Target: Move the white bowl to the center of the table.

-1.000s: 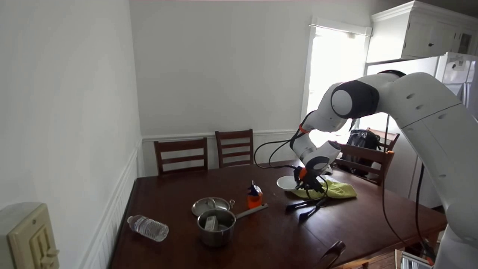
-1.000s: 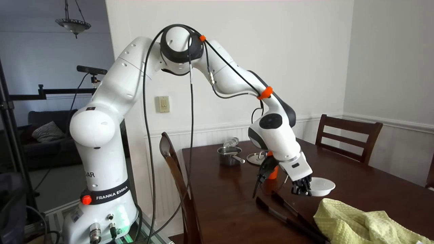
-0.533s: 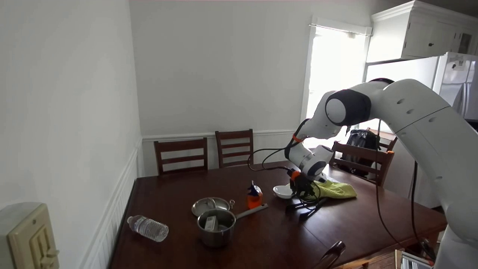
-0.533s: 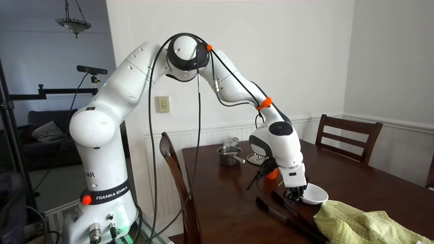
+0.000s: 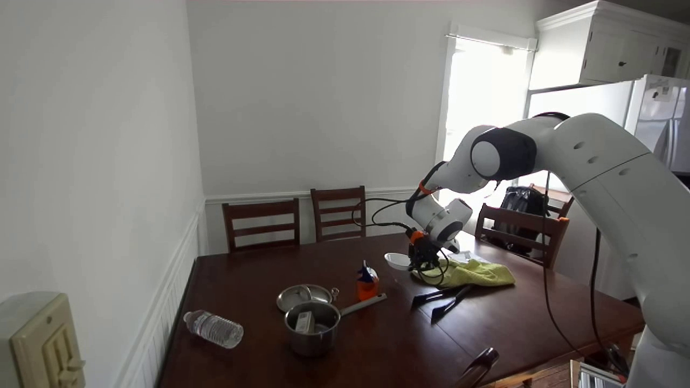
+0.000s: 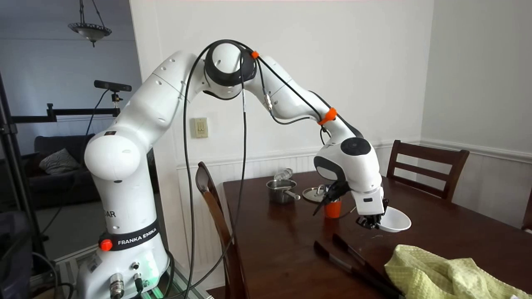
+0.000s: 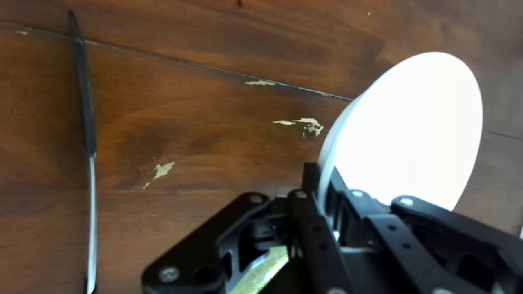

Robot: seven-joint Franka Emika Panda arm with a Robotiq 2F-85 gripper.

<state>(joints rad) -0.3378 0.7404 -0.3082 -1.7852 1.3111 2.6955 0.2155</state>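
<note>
The white bowl (image 7: 412, 126) is plain, round and tilted in the wrist view. My gripper (image 7: 322, 179) is shut on its rim, one finger on the outside and the other inside. In both exterior views the bowl (image 5: 398, 262) (image 6: 395, 219) hangs from the gripper (image 5: 414, 264) (image 6: 379, 222), tilted and seemingly a little above the dark brown table (image 5: 388, 345). The table's scuffed wood (image 7: 184, 102) shows below the gripper in the wrist view. Part of the bowl's rim is hidden by the fingers.
A yellow-green cloth (image 5: 480, 273) and two long dark utensils (image 6: 349, 270) lie near the gripper. An orange cup (image 5: 367, 291), a metal lid (image 5: 291, 298), a metal pot (image 5: 312, 345) with its handle out, and a clear bottle (image 5: 214, 328) are toward the wall. Chairs (image 5: 261, 223) line the edges.
The gripper with the bowl first went down toward the table, then rose again. It has moved left in the exterior view with the window. The other objects have not moved.
</note>
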